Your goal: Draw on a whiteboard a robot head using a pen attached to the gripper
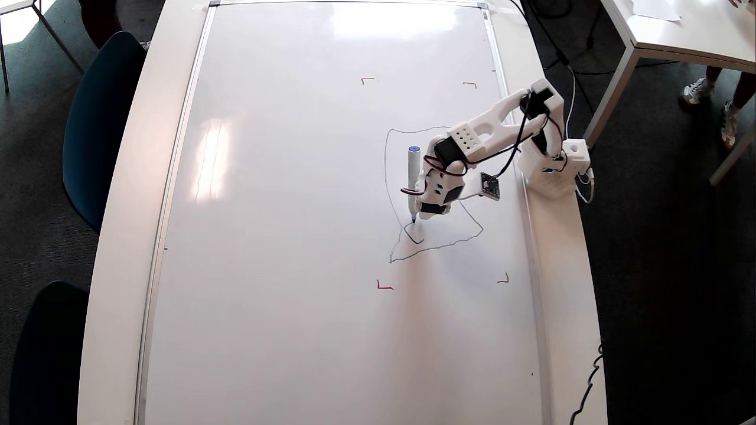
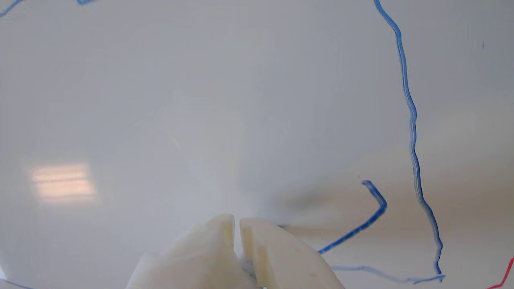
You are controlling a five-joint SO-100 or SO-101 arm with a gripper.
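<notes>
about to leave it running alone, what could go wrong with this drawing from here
1. The outline is already wobbly, and the small box at the pen tip is only partly drawn, so it may close crooked.
2. The pen sits beside the gripper, not between its closed fingers; it could slip.
3. Wires hang over the whiteboard and might snag.

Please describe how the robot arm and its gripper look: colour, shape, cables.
The arm is white printed plastic with black servos; one link has a grid of small holes. Red and black wires loop along it. The gripper has two blunt, cream-white fingers, set close together.
</notes>
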